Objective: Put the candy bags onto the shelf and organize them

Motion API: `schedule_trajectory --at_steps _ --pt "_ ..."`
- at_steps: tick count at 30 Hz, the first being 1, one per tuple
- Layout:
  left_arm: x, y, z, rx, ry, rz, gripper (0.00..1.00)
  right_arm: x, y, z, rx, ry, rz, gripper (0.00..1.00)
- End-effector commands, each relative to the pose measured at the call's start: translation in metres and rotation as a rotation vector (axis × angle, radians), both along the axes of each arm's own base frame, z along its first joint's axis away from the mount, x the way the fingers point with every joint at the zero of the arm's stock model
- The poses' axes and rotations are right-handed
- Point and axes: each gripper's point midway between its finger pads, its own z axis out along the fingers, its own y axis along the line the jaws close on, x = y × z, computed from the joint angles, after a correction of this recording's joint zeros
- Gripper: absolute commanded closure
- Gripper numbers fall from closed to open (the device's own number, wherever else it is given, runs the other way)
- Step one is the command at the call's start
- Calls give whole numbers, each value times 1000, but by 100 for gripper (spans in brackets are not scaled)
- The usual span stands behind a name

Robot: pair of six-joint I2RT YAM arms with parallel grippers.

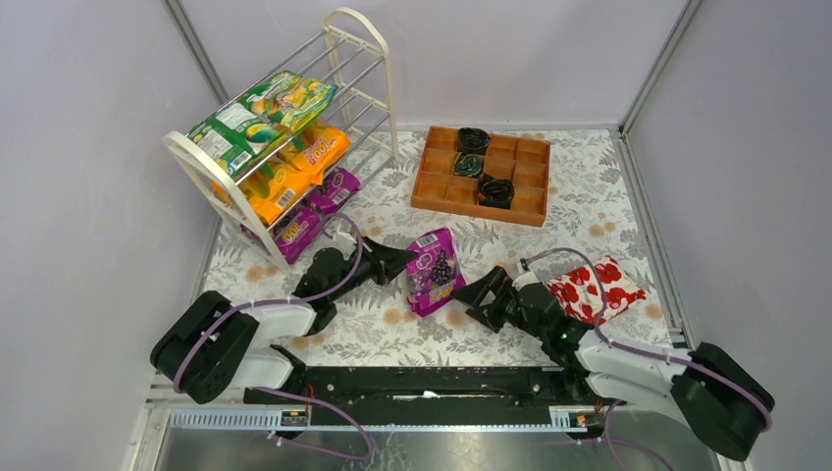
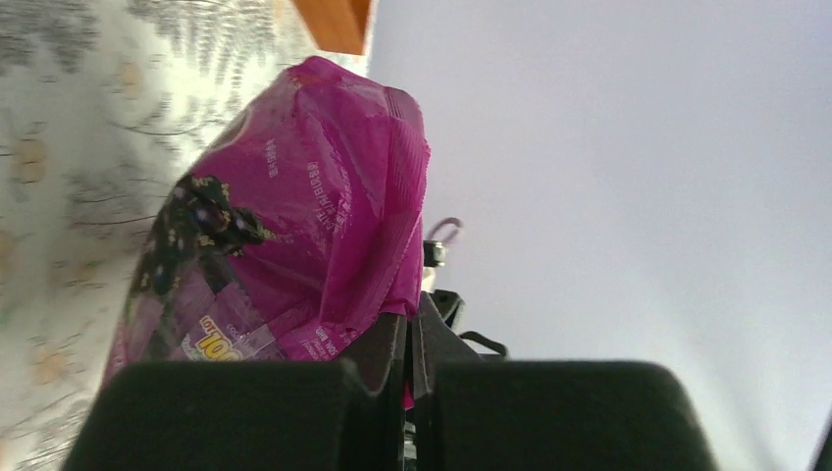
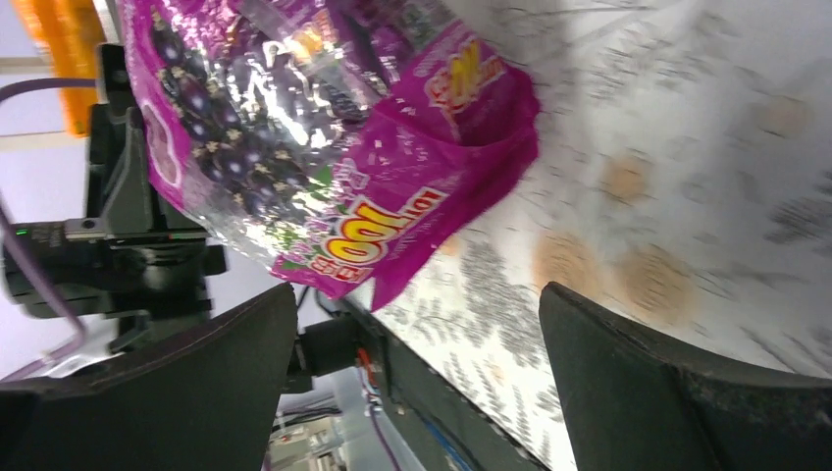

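A purple candy bag with a grape picture [image 1: 435,272] [image 2: 294,196] [image 3: 294,128] sits mid-table, tilted up off the cloth. My left gripper [image 1: 408,263] [image 2: 412,334] is shut on its left edge, and a strip of purple foil shows between the jaws. My right gripper [image 1: 473,294] [image 3: 417,304] stands open just right of the bag, with nothing between its fingers. The shelf [image 1: 365,39] stands at the back left. It holds green bags [image 1: 260,118] on top, orange bags [image 1: 294,167] on the middle tier and purple bags [image 1: 314,211] at the bottom.
A wooden compartment tray [image 1: 530,186] with black coils [image 1: 495,188] sits at the back centre. A red-and-white floral package [image 1: 596,287] lies beside the right arm. Grey walls close in the floral tablecloth on three sides.
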Motion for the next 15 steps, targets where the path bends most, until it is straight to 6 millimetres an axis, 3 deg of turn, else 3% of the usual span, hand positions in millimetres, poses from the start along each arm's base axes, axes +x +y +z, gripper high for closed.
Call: schedule_trajectory --at_steps 1,7,10,13,15 --pt "-4 2 109 -355 -217 -23 100 15 34 80 290 -195 54 0" --pt "-12 6 183 -534 -361 -69 100 24 54 126 436 -346 108 0" --pt "-19 9 220 -591 -442 -90 100 27 58 162 537 -467 116 0" --pt "-26 13 248 -631 -503 -100 100 30 52 203 637 -623 86 0" --pt "-30 16 260 -651 -523 -100 100 34 52 219 646 -695 66 0"
